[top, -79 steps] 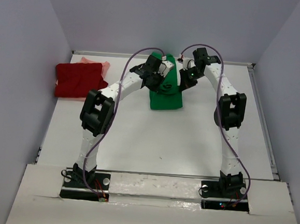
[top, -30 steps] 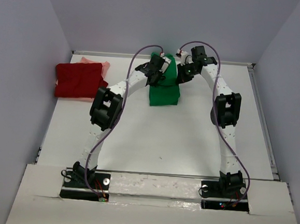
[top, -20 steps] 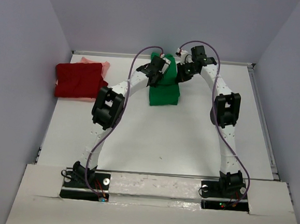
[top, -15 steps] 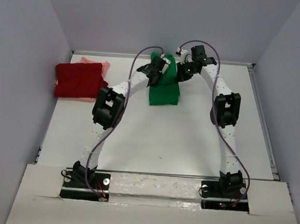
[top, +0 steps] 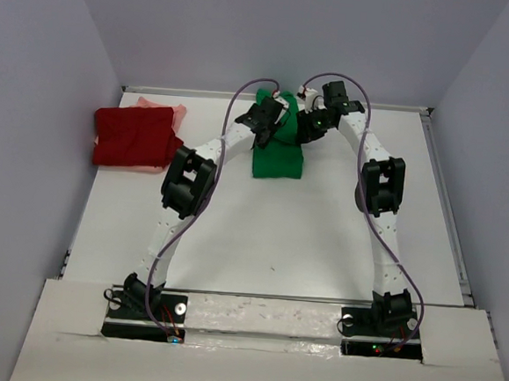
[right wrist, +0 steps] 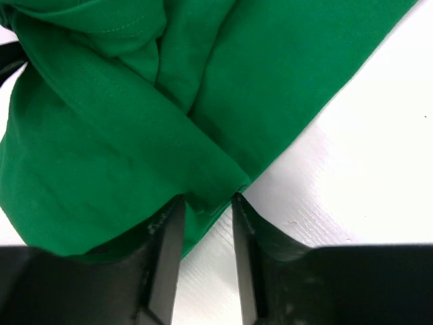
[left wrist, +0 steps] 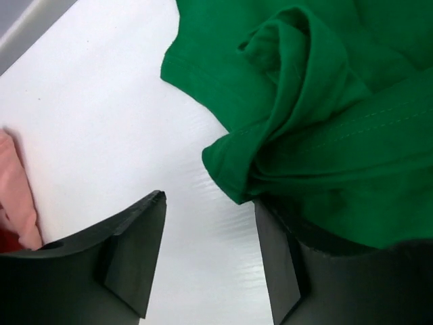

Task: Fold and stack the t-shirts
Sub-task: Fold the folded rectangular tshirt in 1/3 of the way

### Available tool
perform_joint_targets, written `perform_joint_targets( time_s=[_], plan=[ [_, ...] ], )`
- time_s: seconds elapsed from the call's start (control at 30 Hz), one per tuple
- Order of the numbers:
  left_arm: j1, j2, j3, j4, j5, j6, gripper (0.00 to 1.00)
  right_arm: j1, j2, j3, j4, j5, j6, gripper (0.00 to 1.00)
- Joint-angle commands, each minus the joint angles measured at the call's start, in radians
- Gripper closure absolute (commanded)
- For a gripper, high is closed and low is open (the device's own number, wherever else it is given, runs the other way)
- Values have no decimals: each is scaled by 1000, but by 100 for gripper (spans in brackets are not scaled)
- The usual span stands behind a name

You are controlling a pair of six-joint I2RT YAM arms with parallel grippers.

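Since a second ago both grips have let go. My left gripper (left wrist: 210,203) now stands wide, with a hem corner of the green t-shirt (top: 277,161) lying loose just past its tips. My right gripper (right wrist: 206,200) is parted only narrowly, a fold of green cloth at its fingertips. The green shirt lies folded at 12 o'clock on the table (top: 277,236). The dark red t-shirt (top: 133,137) lies at 10 o'clock, the pink t-shirt (top: 168,108) showing at its far edge.
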Motion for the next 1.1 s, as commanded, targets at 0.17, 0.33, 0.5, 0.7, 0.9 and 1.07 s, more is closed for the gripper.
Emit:
perform_joint_targets(
  time_s=[0.17,0.33,0.5,0.7,0.9,1.07],
  plan=[
    [-12,-24,22,47,-74,21,20,-8,-16,22,45,20,-24,38],
    [-20,-68,5,49,-118,47,20,-8,-48,19,46,55,-28,28],
    [-18,-131,32,-52,-94,36,20,-8,-172,-46,45,98,-34,27],
    [-15,-260,-108,-162,130,-44,20,-27,-374,-279,22,137,-39,28],
    [-9,-476,-361,-94,274,-36,20,-57,-520,-516,16,95,-25,29],
    [9,-550,-442,-109,432,-21,21,-57,-537,-521,-113,-30,-66,34]
  ],
)
